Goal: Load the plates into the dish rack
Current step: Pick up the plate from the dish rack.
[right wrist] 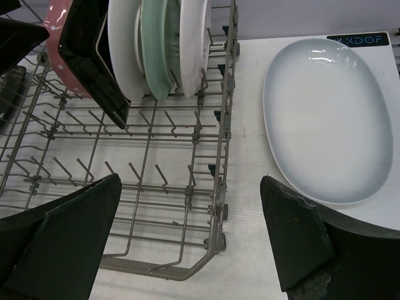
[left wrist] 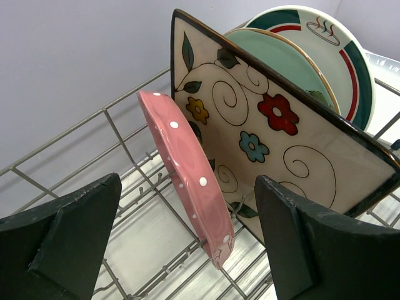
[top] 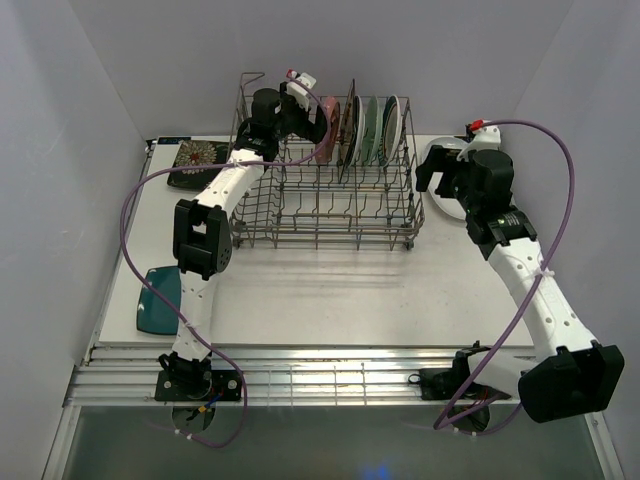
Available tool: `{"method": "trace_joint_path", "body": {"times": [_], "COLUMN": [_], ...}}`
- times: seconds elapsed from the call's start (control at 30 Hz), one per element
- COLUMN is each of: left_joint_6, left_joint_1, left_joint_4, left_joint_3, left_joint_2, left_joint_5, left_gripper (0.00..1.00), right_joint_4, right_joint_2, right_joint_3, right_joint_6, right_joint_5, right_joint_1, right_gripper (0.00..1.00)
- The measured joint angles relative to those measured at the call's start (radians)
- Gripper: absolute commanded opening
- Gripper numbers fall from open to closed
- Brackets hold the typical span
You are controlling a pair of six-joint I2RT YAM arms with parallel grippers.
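My left tool [left wrist: 187, 209] stands wide, with nothing gripped. Its two dark fingers [left wrist: 69, 237] sit either side of the pink dotted plate [left wrist: 178, 153] in the wrist view, and neither touches it. That plate stands on edge among the prongs of the dish rack [top: 330, 215], leaning a little. From above, I see the left arm reaching over the rack's 9 o'clock side, with the tool hanging above its 12 o'clock side.

Just beside the pink plate, toward 3 o'clock, stand four more in a row. First is a cream square plate [left wrist: 281, 144] with a dark rim, curling vines and red, blue and yellow flowers. Next is a white plate, then a mint plate [left wrist: 284, 59], and then a white round plate [left wrist: 353, 59] with green and red bands. All five are on edge in the far half of the rack, and its near half shows only bare wire.

My right tool [right wrist: 190, 181] is also spread wide and holds nothing. It hovers over the surface [top: 330, 300] at the rack's 3 o'clock side. The rack's corner is under one finger, and the large white oval plate [right wrist: 325, 119] lies flat under the other.

From above, the rack sits toward 12 o'clock on the surface and the oval plate lies at about 2 o'clock. A dark teal plate [top: 158, 298] lies flat at 8 o'clock beside the left arm. A black square plate [top: 198, 160] with a pale flower pattern lies at 10 o'clock, just beside the rack.
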Motion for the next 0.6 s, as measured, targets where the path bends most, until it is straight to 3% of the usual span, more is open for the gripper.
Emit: {"method": "trace_joint_path", "body": {"times": [0.6], "left_joint_6": [-0.008], "left_joint_1": [0.001], "left_joint_4": [-0.051], "left_joint_3": [0.039], "left_joint_2": [0.002], "left_joint_5": [0.007], "left_gripper": [0.98], "right_joint_4": [0.035], "right_joint_2": [-0.042], "right_joint_3": [-0.105], "right_joint_6": [0.023], "right_joint_5": [-0.059], "right_joint_1": [0.000], "right_gripper": [0.97]}}
